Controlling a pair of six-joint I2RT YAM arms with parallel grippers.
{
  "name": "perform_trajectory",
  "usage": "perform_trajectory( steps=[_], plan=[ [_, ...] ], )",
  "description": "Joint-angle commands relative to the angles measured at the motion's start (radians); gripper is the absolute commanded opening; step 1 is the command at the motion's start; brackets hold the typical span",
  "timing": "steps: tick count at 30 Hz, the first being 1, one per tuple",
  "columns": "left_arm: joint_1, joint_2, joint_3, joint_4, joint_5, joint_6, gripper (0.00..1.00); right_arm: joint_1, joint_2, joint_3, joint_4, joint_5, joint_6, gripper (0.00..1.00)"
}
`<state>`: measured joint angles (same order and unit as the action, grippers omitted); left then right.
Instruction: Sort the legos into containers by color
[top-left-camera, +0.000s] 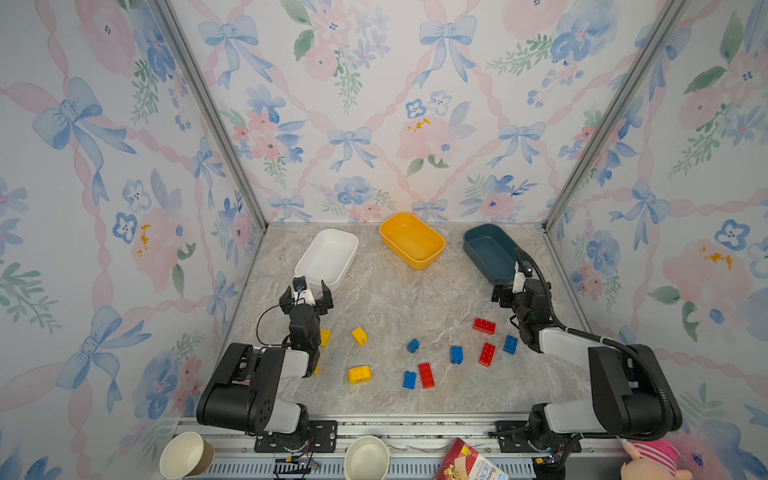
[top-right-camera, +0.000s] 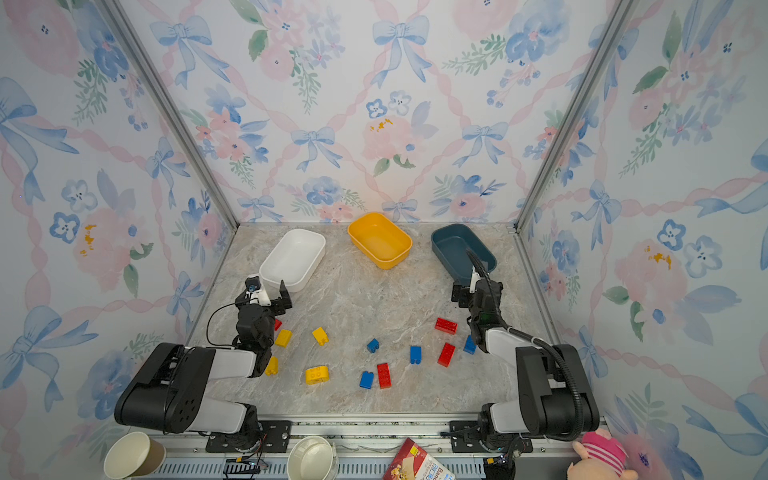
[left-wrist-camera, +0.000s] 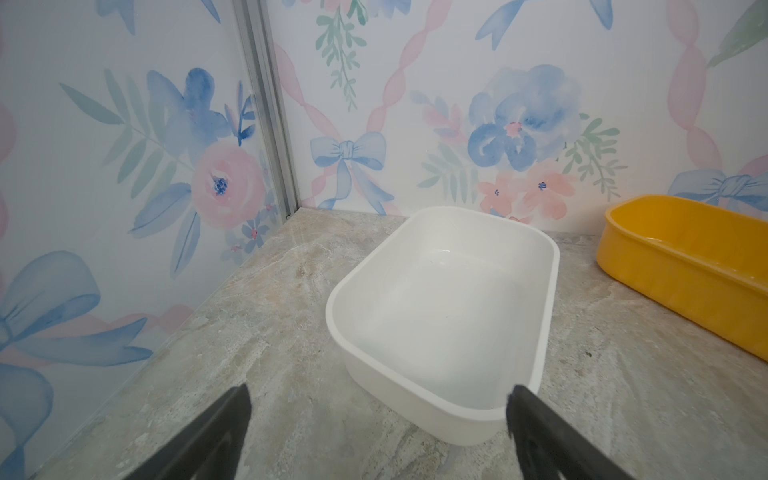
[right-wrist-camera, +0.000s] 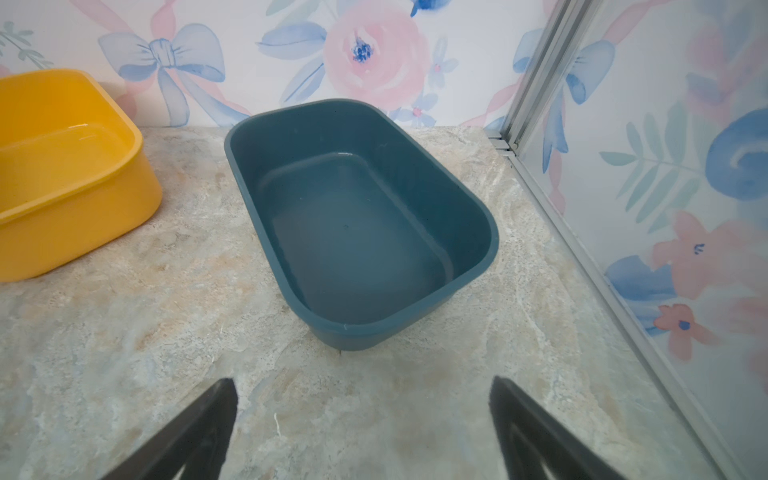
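Note:
Several legos lie loose on the front half of the marble table: yellow ones (top-left-camera: 359, 336) towards the left, blue ones (top-left-camera: 456, 354) in the middle, red ones (top-left-camera: 484, 325) on the right. Three empty containers stand along the back: white (top-left-camera: 328, 257), yellow-orange (top-left-camera: 412, 240) and dark teal (top-left-camera: 490, 251). My left gripper (top-left-camera: 306, 296) hovers open at the white tub's (left-wrist-camera: 440, 316) near end, with nothing between its fingers. Just short of the teal tub (right-wrist-camera: 357, 224), my right gripper (top-left-camera: 509, 291) is also open and empty. Both arms partly cover bricks beneath them.
Flowered walls close in the table on the left, back and right, with metal posts (top-left-camera: 216, 124) at the back corners. Past the front rail stand two paper cups (top-left-camera: 187, 455), a snack box (top-left-camera: 469, 461) and a pink plush toy (top-left-camera: 652, 459).

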<state>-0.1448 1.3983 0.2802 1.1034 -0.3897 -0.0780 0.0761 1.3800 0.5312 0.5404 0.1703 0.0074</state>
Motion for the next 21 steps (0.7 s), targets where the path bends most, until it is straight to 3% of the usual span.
perform_trajectory(
  steps=[1,6,11,21],
  plan=[
    [-0.007,-0.058,0.095,-0.232,-0.001,-0.002,0.98,0.019,-0.072,0.049,-0.241,0.027,0.028,0.97],
    [-0.007,-0.061,0.291,-0.563,0.149,-0.046,0.98,0.070,-0.132,0.160,-0.510,0.056,0.083,0.97],
    [-0.007,0.051,0.548,-0.905,0.307,-0.093,0.98,0.136,-0.148,0.267,-0.715,0.080,0.114,0.97],
    [-0.010,0.277,0.859,-1.224,0.396,-0.154,0.96,0.210,-0.174,0.359,-0.857,0.081,0.161,0.97]
  ],
)
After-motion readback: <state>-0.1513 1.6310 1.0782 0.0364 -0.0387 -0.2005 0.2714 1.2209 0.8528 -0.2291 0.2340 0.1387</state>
